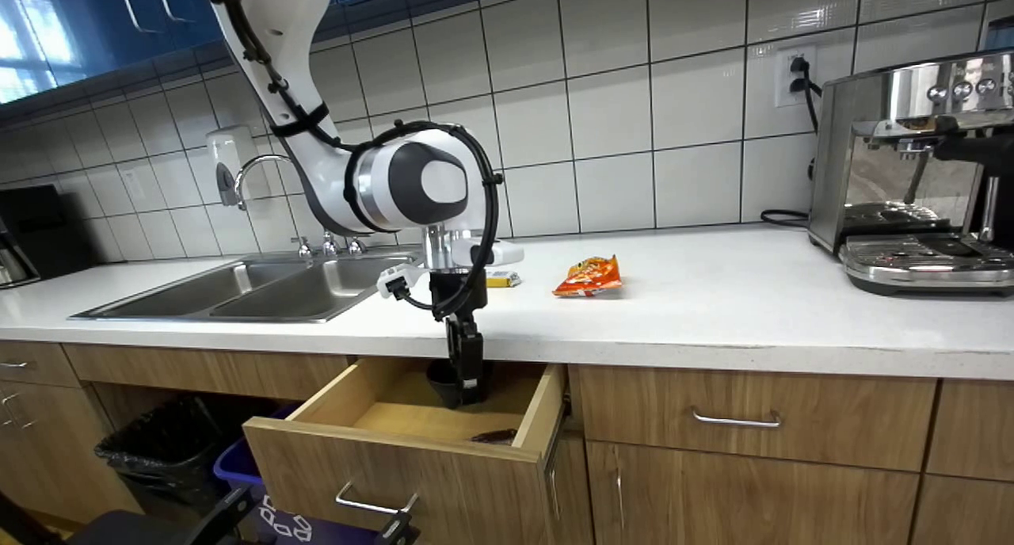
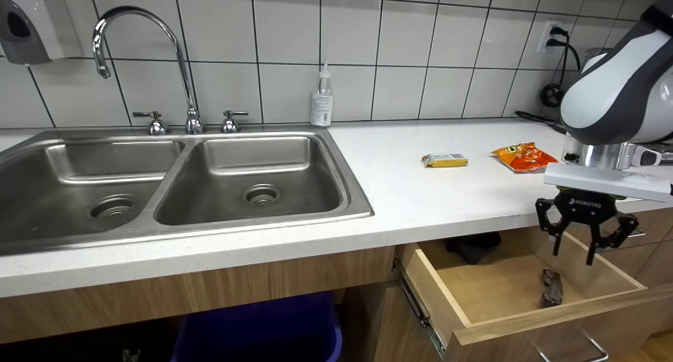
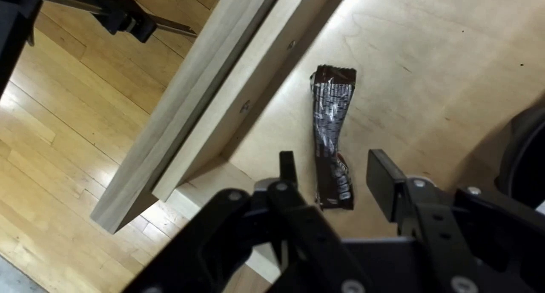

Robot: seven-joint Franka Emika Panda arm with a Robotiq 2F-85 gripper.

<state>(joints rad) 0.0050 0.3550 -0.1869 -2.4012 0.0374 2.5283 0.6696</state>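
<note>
My gripper (image 3: 333, 170) points down into the pulled-out wooden drawer (image 2: 499, 285), its jaws parted with nothing held. Below it on the drawer floor lies a crumpled dark brown wrapped bar (image 3: 334, 114), apart from the fingers. Seen from the wrist, the bar's near end shows between the two pads (image 3: 385, 184). In an exterior view, the gripper (image 2: 573, 252) hangs above the drawer, and the brown bar (image 2: 552, 288) rests near the drawer front. A black cup-like container (image 2: 476, 248) stands at the back of the drawer; in the wrist view this container (image 3: 528, 156) is cut off at the right edge.
On the white counter (image 1: 697, 307) lie an orange snack bag (image 1: 590, 276) and a yellow packet (image 2: 445, 161). The counter edge overhangs the drawer's back. A double sink (image 2: 252, 188) is set into the counter; a coffee machine (image 1: 927, 173) stands farther along. Bins (image 1: 178, 450) sit beside the drawer.
</note>
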